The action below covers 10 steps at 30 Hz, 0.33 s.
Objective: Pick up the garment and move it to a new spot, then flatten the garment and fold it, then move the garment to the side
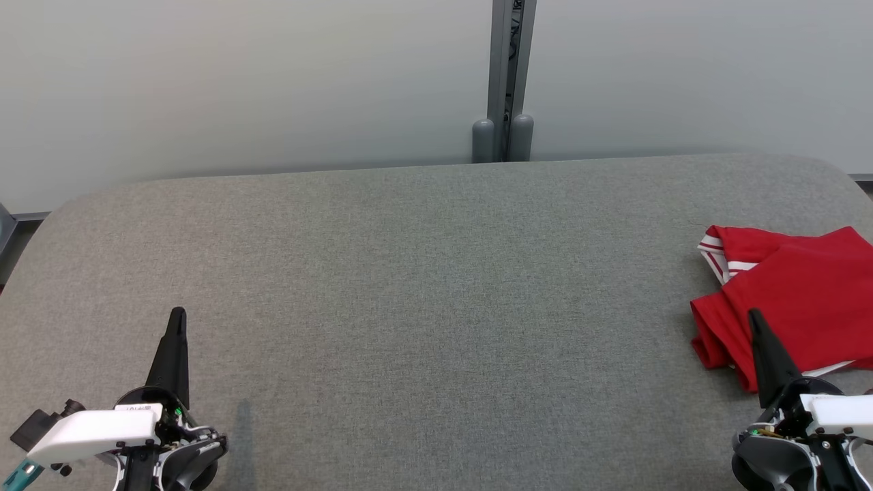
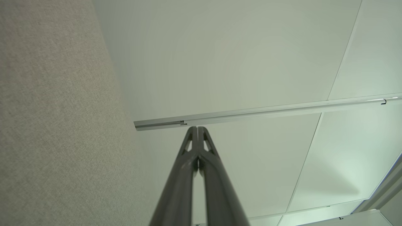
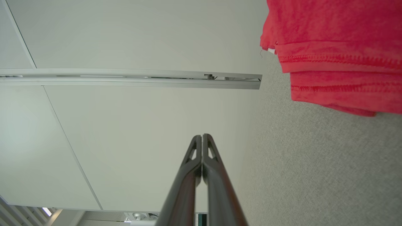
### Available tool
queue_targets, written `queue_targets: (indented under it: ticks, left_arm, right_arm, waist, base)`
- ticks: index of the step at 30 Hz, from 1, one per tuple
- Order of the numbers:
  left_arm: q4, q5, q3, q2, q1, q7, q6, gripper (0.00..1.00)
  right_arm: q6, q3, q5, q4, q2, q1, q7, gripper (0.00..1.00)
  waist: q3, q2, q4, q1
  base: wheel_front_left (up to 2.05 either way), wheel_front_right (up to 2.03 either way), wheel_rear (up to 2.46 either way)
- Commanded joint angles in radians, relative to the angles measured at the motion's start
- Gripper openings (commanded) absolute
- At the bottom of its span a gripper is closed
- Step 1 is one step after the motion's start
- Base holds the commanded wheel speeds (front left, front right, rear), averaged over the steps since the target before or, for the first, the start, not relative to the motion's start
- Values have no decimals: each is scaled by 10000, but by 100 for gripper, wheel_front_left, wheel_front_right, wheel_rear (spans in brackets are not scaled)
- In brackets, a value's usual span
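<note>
The garment (image 1: 794,296) is red with white-striped trim and lies folded in a compact stack at the table's right edge; its hemmed layers (image 3: 333,59) fill the upper right of the right wrist view. My right gripper (image 1: 753,315) is shut and empty at the lower right, its tip over the garment's near-left corner as seen from the head; in its own view the gripper (image 3: 202,135) is clear of the cloth. At the lower left my left gripper (image 1: 178,312) is shut with nothing held, far from the garment, fingers pressed together (image 2: 198,127).
The grey fabric-covered table (image 1: 423,286) has rounded corners and spans the view. A pale wall with a grey vertical post (image 1: 506,82) stands behind its far edge. A metal rail (image 2: 267,111) runs across the wall panels.
</note>
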<state>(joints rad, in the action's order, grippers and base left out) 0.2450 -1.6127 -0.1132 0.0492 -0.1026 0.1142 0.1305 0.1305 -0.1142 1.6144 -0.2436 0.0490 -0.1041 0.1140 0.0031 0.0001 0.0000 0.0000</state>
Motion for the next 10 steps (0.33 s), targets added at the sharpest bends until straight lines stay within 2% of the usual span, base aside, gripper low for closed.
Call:
queue_targets:
  ticks: [1,10]
  left_arm:
    - [7,11,-43,20,-130,43,4,0]
    - [7,12,-43,20,-130,44,4,0]
  right_arm:
    - [4,-15,-35,-25,37,-91,38,0]
    - [4,-17,-37,-25,38,-92,38,0]
  waist:
    - [0,-1,0,0]
    - [0,-1,0,0]
  base:
    - [0,0,0]
    - [0,0,0]
